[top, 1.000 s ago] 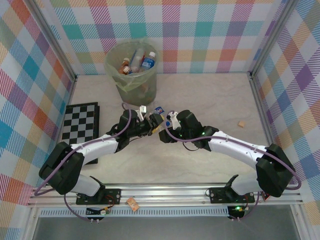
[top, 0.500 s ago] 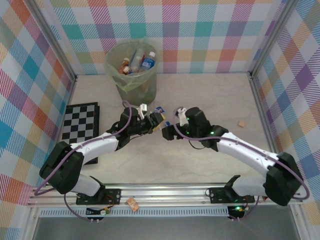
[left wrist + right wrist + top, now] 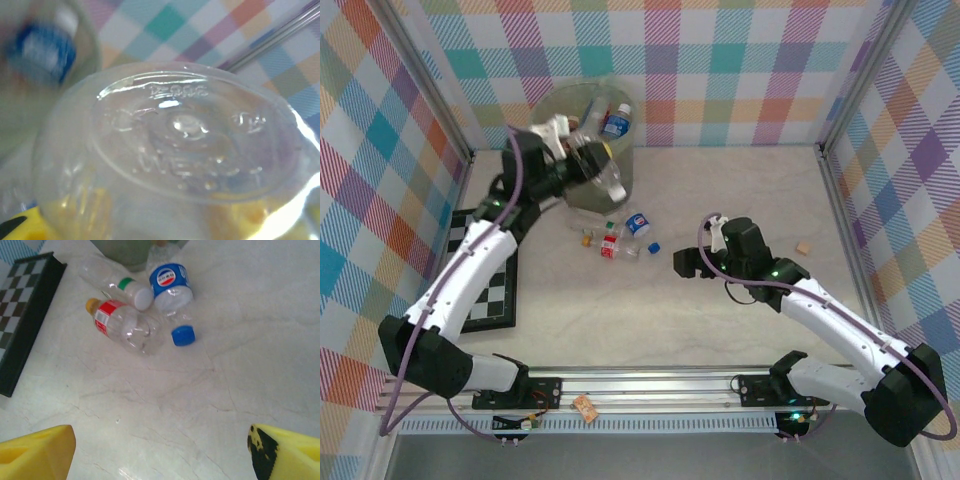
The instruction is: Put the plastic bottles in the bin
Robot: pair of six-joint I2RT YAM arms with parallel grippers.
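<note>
Clear plastic fills the left wrist view: it is the base of a clear bottle (image 3: 185, 150), pinched in the left gripper (image 3: 592, 160) and held up at the near right edge of the bin (image 3: 542, 112). The bin is a pale-green bucket at the far left of the table (image 3: 225, 390) (other bottles lie inside it). Whether the held bottle hangs fully over the mouth cannot be told from above.

Three more bottles lie on the table just on the near side of the bin. The right gripper (image 3: 160, 455) hangs to their right with its yellow fingers spread wide and nothing between them. It looks like the closer arm to this cluster.

Nearest to it is the blue-labelled bottle (image 3: 170, 282), lying on its side with its blue cap (image 3: 183, 335) toward the gripper. Its long axis runs roughly along the line of reach, so the spread fingers stand across its width. Just beside it on the left lie a red-labelled bottle (image 3: 122, 325), slanted with its orange cap away, and a green-banded bottle (image 3: 117, 282). A straight reach would probably meet the blue cap first.
</note>
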